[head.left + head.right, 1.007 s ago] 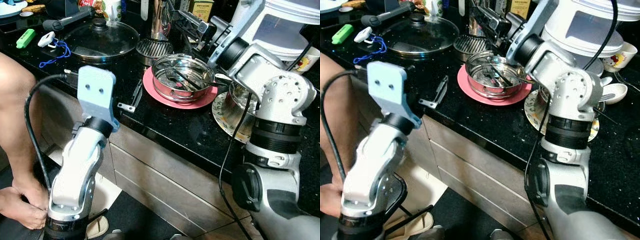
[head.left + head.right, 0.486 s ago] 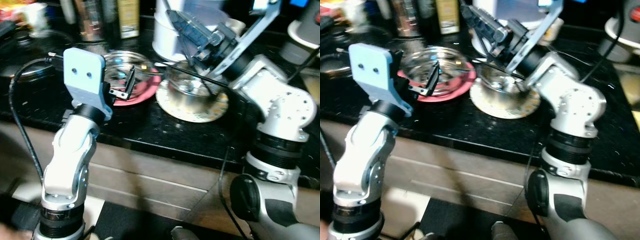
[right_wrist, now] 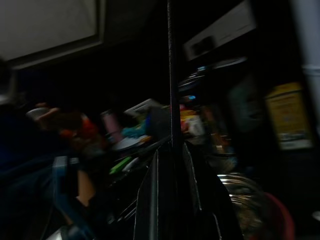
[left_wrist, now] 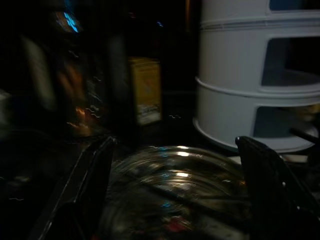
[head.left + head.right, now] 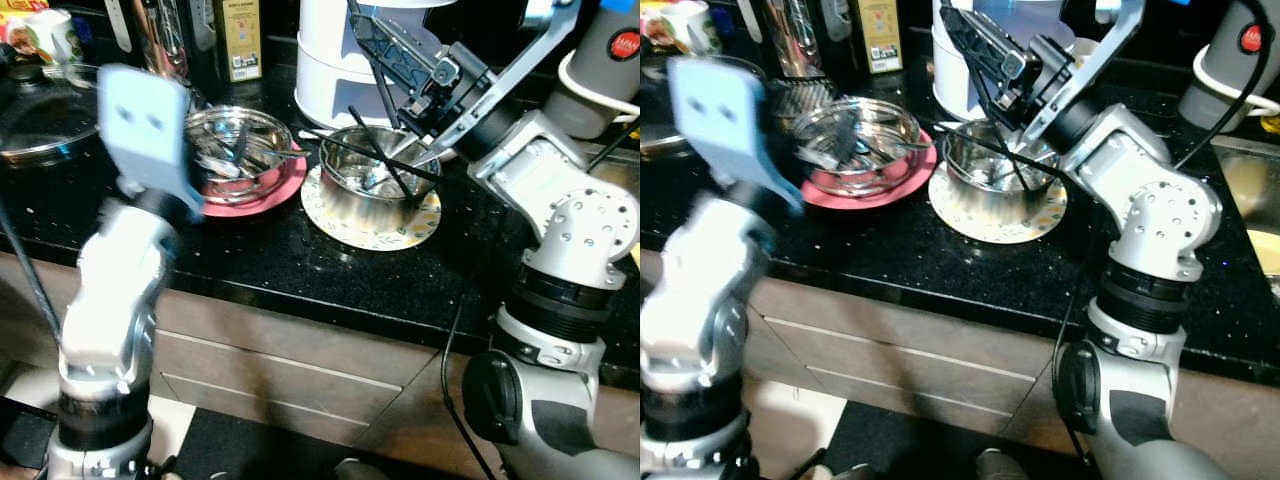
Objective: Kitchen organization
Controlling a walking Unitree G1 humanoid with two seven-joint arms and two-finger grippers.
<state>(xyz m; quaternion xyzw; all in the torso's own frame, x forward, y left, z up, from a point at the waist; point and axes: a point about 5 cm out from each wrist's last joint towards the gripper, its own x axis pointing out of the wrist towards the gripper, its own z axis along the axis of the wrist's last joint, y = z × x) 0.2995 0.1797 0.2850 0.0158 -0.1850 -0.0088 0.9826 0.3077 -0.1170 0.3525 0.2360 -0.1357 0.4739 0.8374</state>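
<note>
Chopsticks (image 5: 985, 120), thin and black, are pinched between the right gripper (image 5: 985, 55) fingers, tips above the steel bowl (image 5: 992, 180) on a patterned plate (image 5: 998, 222) mid-countertop, probably for sorting. Left gripper (image 4: 175, 195), fingers spread, hovers by the second steel bowl (image 5: 232, 150) near the front edge.

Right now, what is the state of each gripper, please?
Left gripper: open, holding nothing, its fingers spread before the steel bowl on the pink plate.
Right gripper: shut on a thin dark stick.
</note>
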